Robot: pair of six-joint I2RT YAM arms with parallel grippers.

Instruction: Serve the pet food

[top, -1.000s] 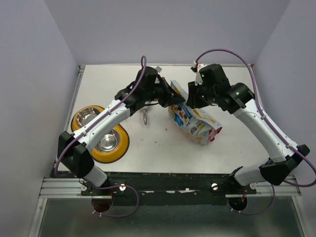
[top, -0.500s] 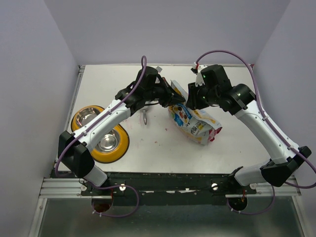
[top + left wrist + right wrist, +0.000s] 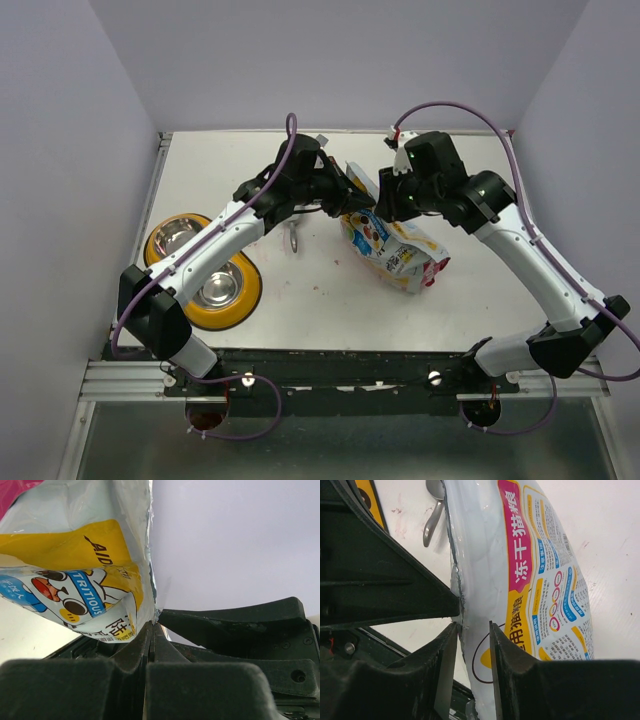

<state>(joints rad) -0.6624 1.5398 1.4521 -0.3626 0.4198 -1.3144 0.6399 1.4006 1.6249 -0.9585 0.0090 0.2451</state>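
The pet food bag (image 3: 398, 247), yellow-white with cartoon print and a red edge, stands tilted mid-table. No kibble shows; it is hidden inside the bag. My left gripper (image 3: 352, 201) is shut on the bag's top edge, and the left wrist view shows the jaws (image 3: 151, 629) pinched on the bag (image 3: 75, 555). My right gripper (image 3: 386, 206) is open. Its two fingers straddle the same edge of the bag (image 3: 520, 555) with a narrow gap (image 3: 472, 632), right beside the left gripper's finger (image 3: 380, 580).
The silver metal scoop (image 3: 293, 238) lies on the table left of the bag and also shows in the right wrist view (image 3: 434, 517). The yellow double-bowl feeder (image 3: 252, 283) with two steel bowls sits at the table's left front.
The right wrist has shifted very slightly and the bag's lower end has not moved. The left arm has not moved.
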